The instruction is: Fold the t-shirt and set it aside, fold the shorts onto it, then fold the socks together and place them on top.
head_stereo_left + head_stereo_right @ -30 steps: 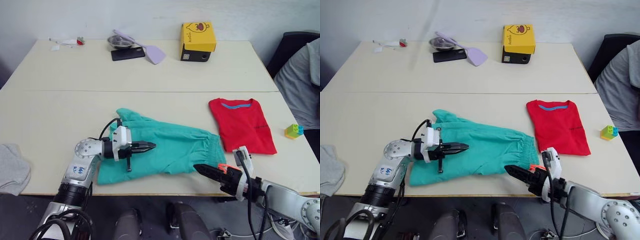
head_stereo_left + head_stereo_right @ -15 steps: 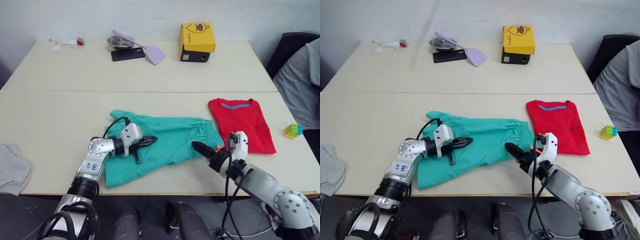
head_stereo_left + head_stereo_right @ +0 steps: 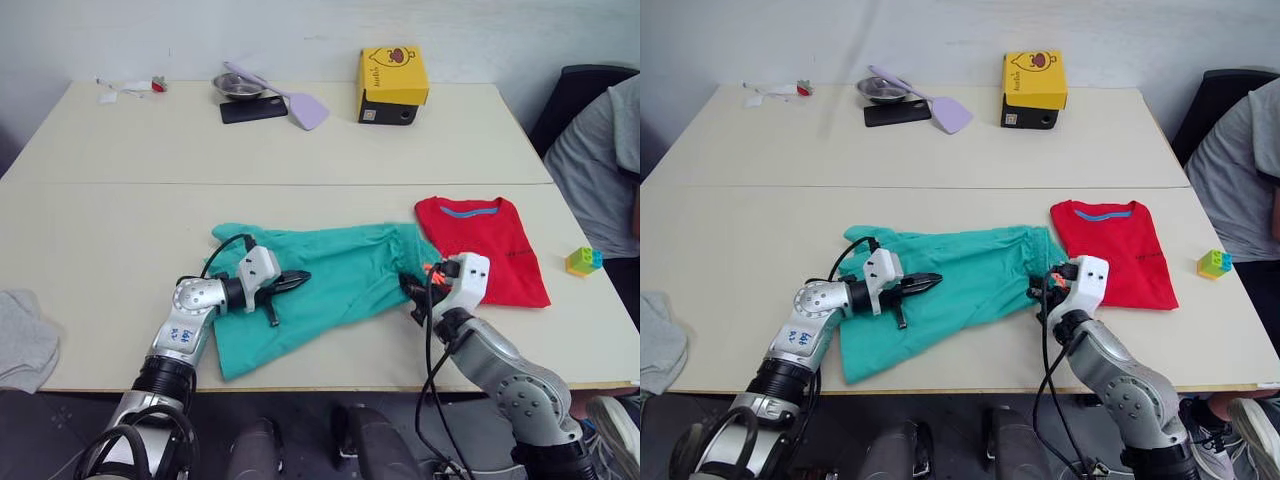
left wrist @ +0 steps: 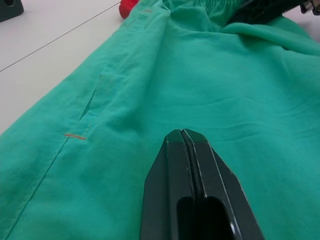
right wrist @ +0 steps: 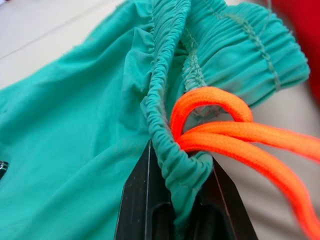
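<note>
The teal-green shorts [image 3: 340, 275] lie crumpled across the middle of the near table [image 3: 90, 240]. My right gripper [image 3: 413, 290] is shut on their gathered waistband [image 5: 167, 120], with the orange drawstring [image 5: 220, 131] looping out beside the fingers. My left gripper [image 3: 302, 277] is shut and rests on the shorts' left part, with no cloth between its fingertips [image 4: 184, 135]. The red t-shirt [image 3: 482, 248] lies folded flat just right of the waistband. The grey socks [image 3: 20, 338] sit at the table's left front edge.
On the far table stand a yellow box on a black one [image 3: 393, 80], a metal bowl [image 3: 236, 84], a purple spatula [image 3: 303, 105] and a black phone [image 3: 254, 108]. A small toy block [image 3: 584, 261] lies right of the t-shirt. A person [image 3: 605, 150] sits at the right.
My right gripper came up from the table's front edge to the waistband and shut on it. The shorts have turned slightly, their waistband end swinging toward the back. The left gripper stayed shut and rests on them.
</note>
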You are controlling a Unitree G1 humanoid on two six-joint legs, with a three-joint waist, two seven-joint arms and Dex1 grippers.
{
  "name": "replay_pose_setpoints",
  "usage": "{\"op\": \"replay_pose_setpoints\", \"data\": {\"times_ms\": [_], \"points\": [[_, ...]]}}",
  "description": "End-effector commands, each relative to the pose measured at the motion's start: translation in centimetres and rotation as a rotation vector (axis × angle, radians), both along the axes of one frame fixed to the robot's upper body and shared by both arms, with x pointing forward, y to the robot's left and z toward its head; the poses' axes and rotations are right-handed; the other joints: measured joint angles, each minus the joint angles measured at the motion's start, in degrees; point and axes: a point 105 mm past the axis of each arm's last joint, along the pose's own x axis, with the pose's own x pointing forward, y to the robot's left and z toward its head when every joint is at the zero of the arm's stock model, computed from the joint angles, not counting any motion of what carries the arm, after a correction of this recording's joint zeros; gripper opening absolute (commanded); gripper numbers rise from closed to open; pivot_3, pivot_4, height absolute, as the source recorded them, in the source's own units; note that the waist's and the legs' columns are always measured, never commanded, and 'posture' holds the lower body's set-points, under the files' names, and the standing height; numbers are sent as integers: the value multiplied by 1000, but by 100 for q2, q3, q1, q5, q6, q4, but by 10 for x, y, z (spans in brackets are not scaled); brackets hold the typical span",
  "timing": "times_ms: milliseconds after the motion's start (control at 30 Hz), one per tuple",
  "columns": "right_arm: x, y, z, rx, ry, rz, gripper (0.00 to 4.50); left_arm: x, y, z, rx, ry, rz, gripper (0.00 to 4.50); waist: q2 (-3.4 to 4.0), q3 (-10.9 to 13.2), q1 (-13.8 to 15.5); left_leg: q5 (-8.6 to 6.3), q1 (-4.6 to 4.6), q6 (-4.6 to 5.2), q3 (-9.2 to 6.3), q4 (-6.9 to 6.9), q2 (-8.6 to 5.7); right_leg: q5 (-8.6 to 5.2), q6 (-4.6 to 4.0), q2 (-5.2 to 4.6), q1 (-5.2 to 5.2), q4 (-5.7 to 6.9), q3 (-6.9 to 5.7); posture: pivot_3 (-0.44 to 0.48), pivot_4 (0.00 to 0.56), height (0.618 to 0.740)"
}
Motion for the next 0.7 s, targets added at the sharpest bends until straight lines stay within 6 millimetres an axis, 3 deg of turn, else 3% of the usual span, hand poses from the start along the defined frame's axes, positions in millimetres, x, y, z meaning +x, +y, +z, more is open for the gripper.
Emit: {"op": "replay_pose_setpoints", "data": {"times_ms": [33,133,200,300,500,700], "points": [[3,-2,47,-203,-295,17,10,7,13,6,-51,18,100,0,2,1,1,0,-1,0,0,0,0,0,0,0,-2,0,0,0,150,740],[4,18,70,-419,-496,132,10,12,14,9,-67,30,139,0,4,3,-3,-1,-2,-2,0,-1,-1,0,0,0,-4,0,-2,0,150,740],[-2,44,82,-589,-662,273,10,14,19,14,-89,39,185,0,4,3,-9,-1,-2,-3,4,-2,-2,0,0,0,-7,0,-1,0,150,740],[-10,76,86,-744,-812,459,10,15,26,20,-135,60,243,0,9,6,-31,-1,-2,-7,6,-5,0,0,0,2,-10,2,-1,0,150,740],[-20,128,65,-730,-855,764,10,8,33,12,-115,101,273,0,8,6,-17,11,2,-53,5,-8,5,-7,-13,5,-11,6,-6,0,150,740],[-25,145,42,-698,-745,941,10,-12,65,9,-99,145,359,0,8,6,-67,-1,3,-44,18,-2,6,-9,-18,-5,-10,7,-4,0,150,740]]}}
